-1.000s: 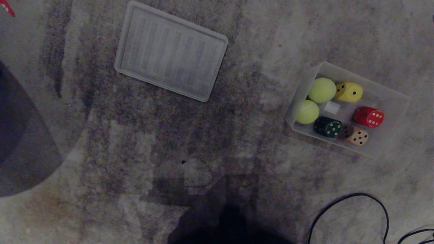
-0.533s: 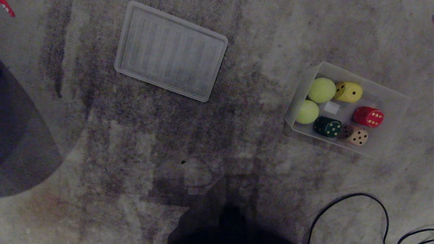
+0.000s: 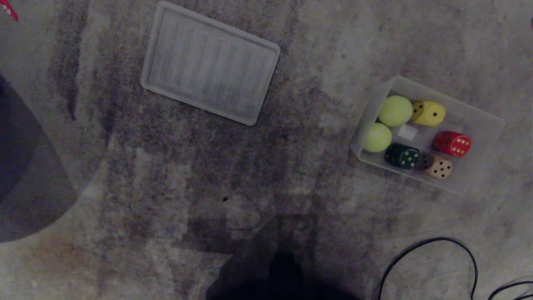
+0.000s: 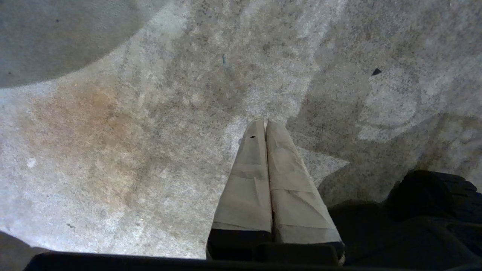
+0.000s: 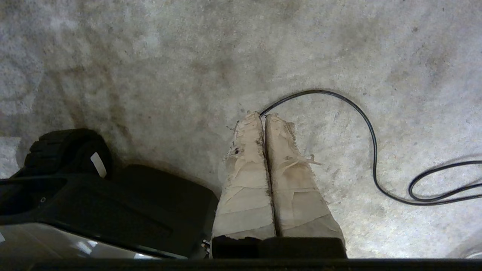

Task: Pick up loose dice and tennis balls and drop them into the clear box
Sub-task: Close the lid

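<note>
Over at 3 o'clock, head view: clear box (image 3: 479,114) holds all four dice (image 3: 452,143) plus both tennis balls (image 3: 395,111), looks finished.
Left wrist: left gripper (image 4: 265,122) pinched closed, nothing in it.
Right wrist: right gripper (image 5: 262,114) closed too, empty, cable (image 5: 371,131) at 2 o'clock.
</note>
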`<state>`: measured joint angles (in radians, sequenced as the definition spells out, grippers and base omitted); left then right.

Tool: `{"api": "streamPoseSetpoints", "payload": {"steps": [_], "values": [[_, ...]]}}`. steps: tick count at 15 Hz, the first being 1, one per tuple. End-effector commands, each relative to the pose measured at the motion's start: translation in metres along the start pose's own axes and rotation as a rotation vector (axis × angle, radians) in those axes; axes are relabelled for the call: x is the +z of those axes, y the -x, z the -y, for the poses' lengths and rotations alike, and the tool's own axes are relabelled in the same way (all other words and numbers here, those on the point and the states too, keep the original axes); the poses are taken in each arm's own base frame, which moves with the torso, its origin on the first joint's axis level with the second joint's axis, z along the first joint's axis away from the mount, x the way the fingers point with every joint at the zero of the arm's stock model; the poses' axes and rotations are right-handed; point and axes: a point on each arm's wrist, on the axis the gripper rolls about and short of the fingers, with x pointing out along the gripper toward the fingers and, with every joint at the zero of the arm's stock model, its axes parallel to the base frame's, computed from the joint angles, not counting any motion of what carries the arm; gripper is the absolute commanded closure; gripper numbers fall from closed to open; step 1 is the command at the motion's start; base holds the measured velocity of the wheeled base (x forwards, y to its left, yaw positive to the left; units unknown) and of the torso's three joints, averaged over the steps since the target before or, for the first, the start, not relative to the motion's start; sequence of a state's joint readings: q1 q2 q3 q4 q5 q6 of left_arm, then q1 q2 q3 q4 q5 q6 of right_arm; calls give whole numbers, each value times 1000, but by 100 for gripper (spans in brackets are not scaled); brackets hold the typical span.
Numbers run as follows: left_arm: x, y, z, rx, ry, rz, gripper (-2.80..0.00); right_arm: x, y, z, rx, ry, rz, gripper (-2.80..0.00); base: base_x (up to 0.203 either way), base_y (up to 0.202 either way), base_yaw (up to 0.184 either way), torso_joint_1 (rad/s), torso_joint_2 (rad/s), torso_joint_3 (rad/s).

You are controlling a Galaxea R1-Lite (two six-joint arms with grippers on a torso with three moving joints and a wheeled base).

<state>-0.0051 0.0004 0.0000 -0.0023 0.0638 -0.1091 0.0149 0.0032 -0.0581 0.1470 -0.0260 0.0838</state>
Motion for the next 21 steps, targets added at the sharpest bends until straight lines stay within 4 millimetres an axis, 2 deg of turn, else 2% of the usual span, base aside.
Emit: {"api": "streamPoseSetpoints", "payload": {"steps": [1, 16, 21], "values": [[0, 0, 0, 1, 0, -2, 0, 0, 0, 0, -1, 0, -3, 0, 0, 0, 0, 0, 0, 0], [0, 0, 0, 1, 10, 0, 0, 0, 0, 0, -1, -1, 0, 0, 0, 0, 0, 0, 0, 2], [0, 0, 0, 2, 13, 0, 0, 0, 0, 0, -1, -1, 0, 0, 0, 0, 0, 3, 1, 176]]}}
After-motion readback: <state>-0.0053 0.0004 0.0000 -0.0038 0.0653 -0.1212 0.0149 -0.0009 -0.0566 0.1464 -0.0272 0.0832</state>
